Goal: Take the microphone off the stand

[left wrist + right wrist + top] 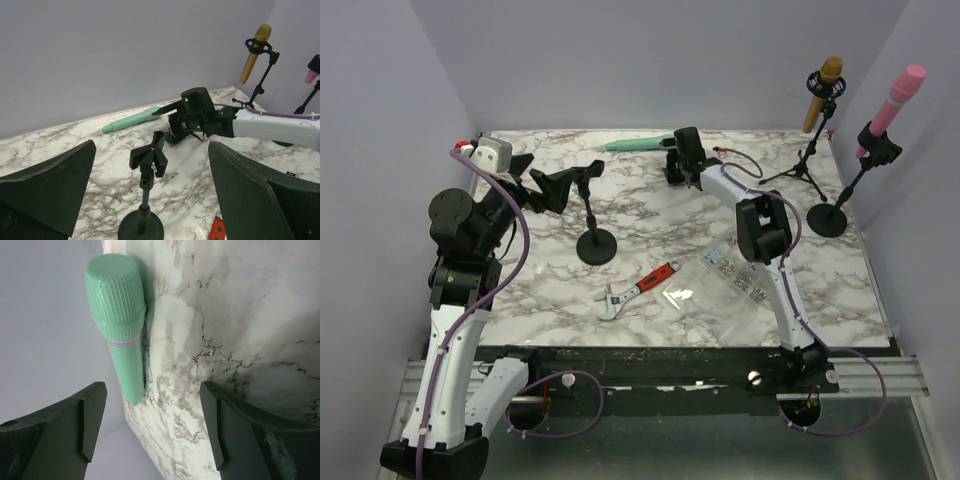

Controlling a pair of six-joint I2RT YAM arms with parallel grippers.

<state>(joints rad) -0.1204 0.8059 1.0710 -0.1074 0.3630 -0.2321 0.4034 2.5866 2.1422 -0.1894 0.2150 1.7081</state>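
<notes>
- Lying flat on the marble desk (pixel 650 215) at its far edge, about 12 o'clock, the green microphone (pixel 638 144) is out of any stand, alongside the back wall.
- Right arm (pixel 722 182) reaches to the far edge; the right jaws stand apart with nothing between them. In the right wrist view the green microphone's (pixel 120 335) tail end lies just ahead of the gap, touching neither finger.
- The empty black stand (pixel 597 246) sits near the desk's middle, slightly toward 9 o'clock, upright on its round base, its clip (pixel 149 156) holding nothing.
- Left arm (pixel 470 225) is at 9 o'clock; the left jaws are spread wide and empty, with the clip ahead of them.
- A gold microphone (pixel 823 95) stands in a tripod stand at about 2 o'clock.
- A pink microphone (pixel 898 98) is held in a round-base stand at 3 o'clock.
- A red-handled wrench (pixel 638 288) lies at 6 o'clock, with a clear bag of small parts (pixel 720 285) just beside it at 5 o'clock.
</notes>
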